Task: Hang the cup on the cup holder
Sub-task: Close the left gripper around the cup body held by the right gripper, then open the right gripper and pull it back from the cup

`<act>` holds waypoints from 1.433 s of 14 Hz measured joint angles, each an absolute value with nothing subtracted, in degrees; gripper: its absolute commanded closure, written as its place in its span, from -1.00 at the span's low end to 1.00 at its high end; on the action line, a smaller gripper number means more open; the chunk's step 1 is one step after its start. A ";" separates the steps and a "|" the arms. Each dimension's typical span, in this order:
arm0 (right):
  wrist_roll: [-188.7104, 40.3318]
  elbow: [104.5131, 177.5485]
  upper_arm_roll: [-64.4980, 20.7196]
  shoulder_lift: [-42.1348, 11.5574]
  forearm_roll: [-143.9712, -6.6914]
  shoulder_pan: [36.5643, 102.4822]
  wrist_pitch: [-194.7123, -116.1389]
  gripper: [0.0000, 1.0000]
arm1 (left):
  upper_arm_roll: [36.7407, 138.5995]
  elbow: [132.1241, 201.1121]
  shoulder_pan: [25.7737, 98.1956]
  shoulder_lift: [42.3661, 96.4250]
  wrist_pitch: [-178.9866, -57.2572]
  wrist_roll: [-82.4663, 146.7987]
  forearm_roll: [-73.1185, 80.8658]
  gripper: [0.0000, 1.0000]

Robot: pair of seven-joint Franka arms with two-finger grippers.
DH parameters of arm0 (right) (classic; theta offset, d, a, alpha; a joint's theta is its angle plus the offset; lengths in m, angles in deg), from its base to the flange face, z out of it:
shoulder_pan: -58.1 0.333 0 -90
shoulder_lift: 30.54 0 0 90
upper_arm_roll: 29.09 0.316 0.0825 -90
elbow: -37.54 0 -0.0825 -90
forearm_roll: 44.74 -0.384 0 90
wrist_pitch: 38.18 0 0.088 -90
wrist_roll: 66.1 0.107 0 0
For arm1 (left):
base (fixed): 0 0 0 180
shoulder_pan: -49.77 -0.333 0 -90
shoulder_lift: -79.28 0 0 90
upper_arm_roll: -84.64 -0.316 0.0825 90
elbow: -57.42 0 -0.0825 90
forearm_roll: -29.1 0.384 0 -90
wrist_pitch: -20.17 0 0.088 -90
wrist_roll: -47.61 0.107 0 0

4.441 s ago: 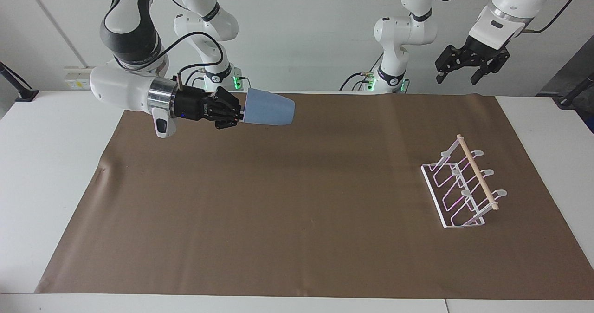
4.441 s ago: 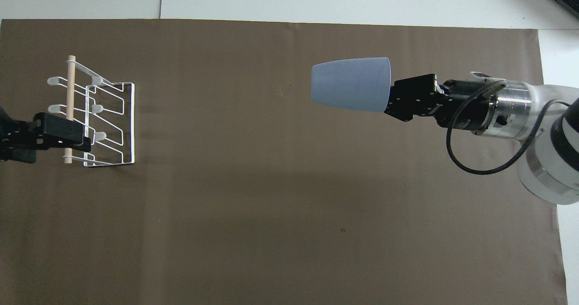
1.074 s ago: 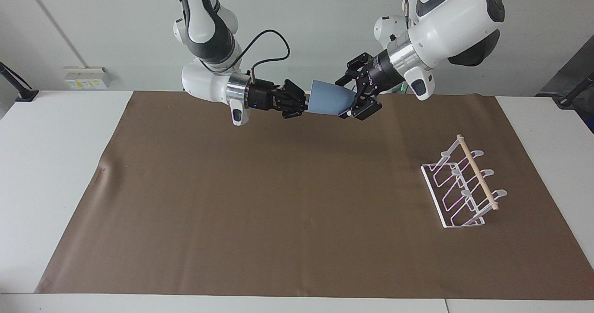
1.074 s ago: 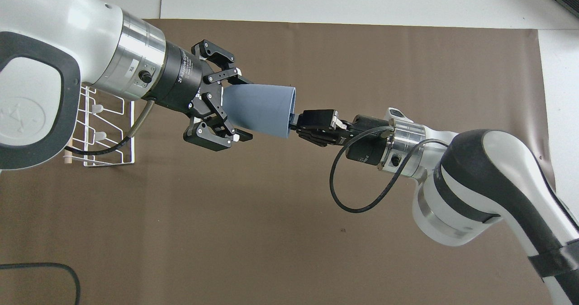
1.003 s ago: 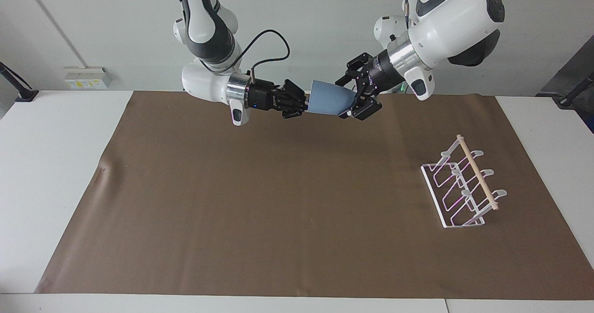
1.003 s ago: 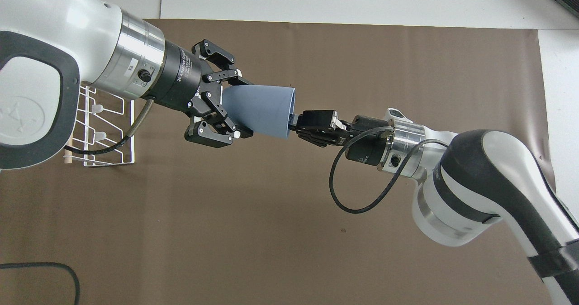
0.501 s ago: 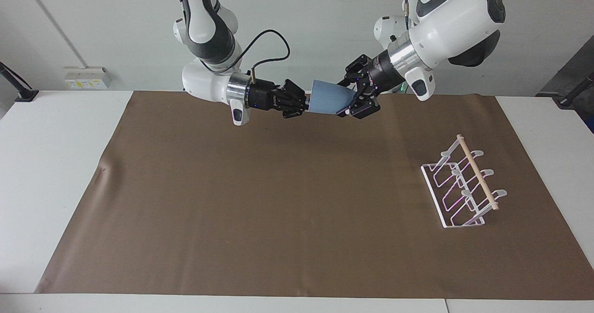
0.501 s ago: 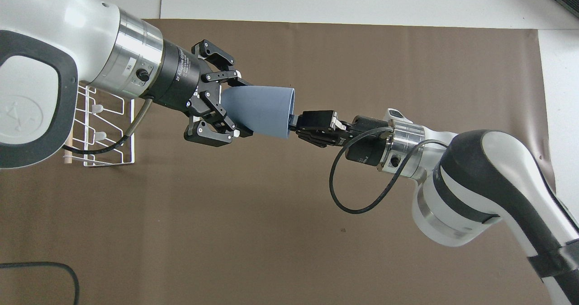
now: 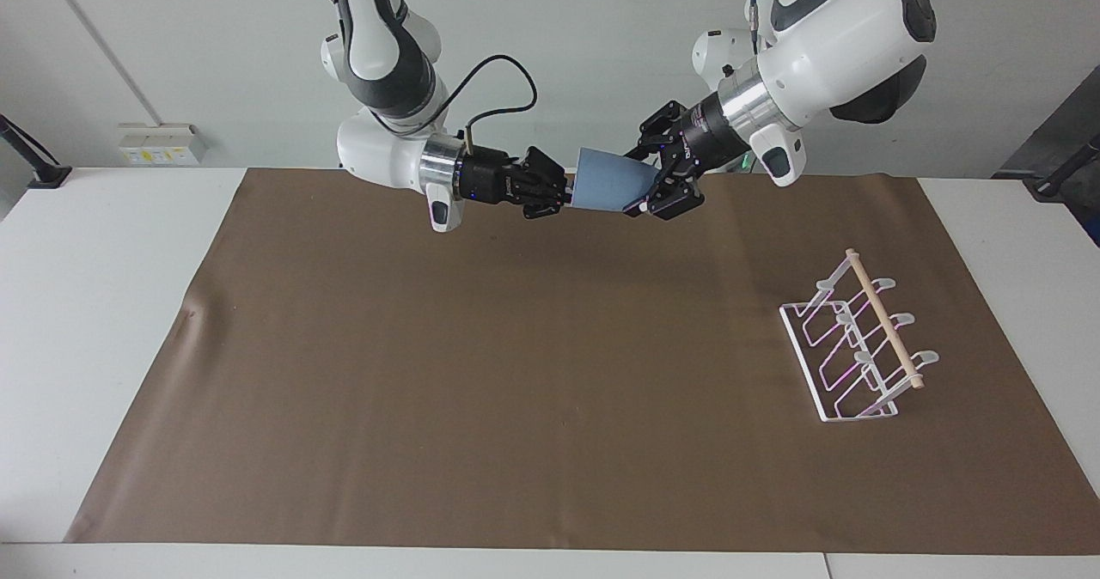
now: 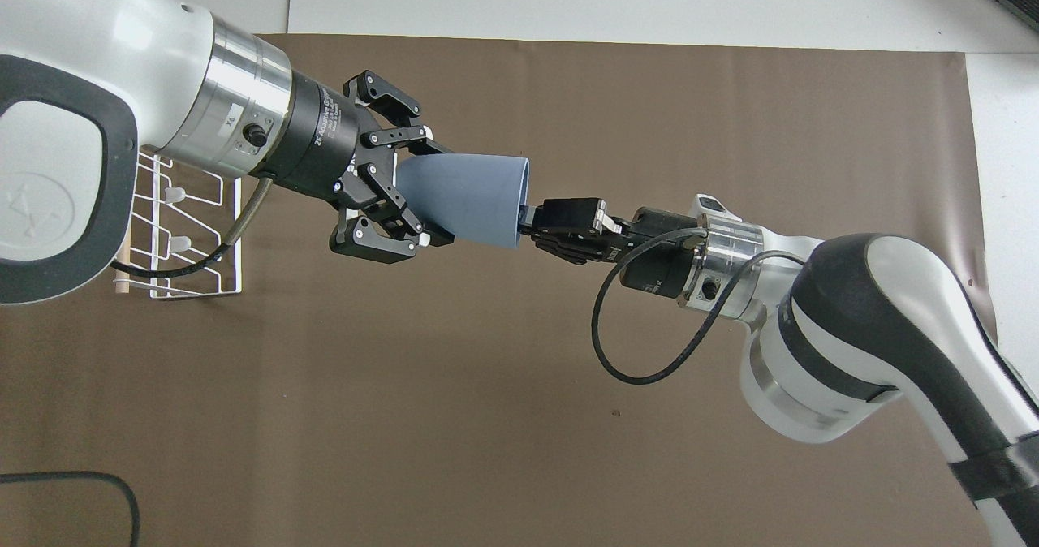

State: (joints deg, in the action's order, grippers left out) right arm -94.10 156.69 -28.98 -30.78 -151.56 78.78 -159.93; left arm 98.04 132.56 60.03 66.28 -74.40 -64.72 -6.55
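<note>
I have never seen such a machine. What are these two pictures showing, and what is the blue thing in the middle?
These are two robot arms at a table covered with a brown mat. One picture looks at them from across the table, the other from above their own end. The blue thing is a cup, held sideways in the air over the mat. The right hand grips it at the wide rim. The left hand has its fingers spread around the narrow base, so it looks like a handover. A white wire cup holder stands on the mat toward the left arm's end.
</note>
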 measured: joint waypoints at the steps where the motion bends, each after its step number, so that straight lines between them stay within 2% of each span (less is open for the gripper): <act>1: -94.09 156.68 -28.97 -30.79 -151.56 78.78 -159.96 0.65 | 98.08 132.56 60.04 66.42 -74.37 -64.75 -6.55 1.00; 6: -94.05 156.68 -28.98 -30.77 -151.56 78.78 -160.39 0.46 | 98.32 132.65 60.13 66.92 -74.26 -64.76 -6.56 1.00; 8: -94.04 156.68 -28.99 -30.77 -151.56 78.78 -160.40 -0.05 | 98.32 132.72 60.13 67.00 -74.26 -64.76 -6.56 1.00; 9: -94.04 156.68 -29.00 -30.77 -151.56 78.78 -160.42 -0.13 | 98.33 132.73 60.13 67.05 -74.26 -64.76 -6.56 1.00; 11: -94.03 156.68 -29.00 -30.77 -151.56 78.78 -160.44 -0.15 | 98.33 132.77 60.13 67.14 -74.26 -64.76 -6.56 1.00; 12: -94.03 156.68 -29.00 -30.77 -151.56 78.78 -160.44 -0.46 | 98.33 132.81 60.13 67.16 -74.26 -64.76 -6.56 1.00; 13: -94.03 156.68 -29.00 -30.77 -151.56 78.78 -160.44 -0.99 | 98.33 132.85 60.13 67.16 -74.26 -64.76 -6.56 1.00; 20: -94.04 156.60 -29.22 -30.79 -151.48 78.68 -160.44 -1.00 | 98.23 132.92 60.06 67.16 -74.26 -64.76 -6.56 1.00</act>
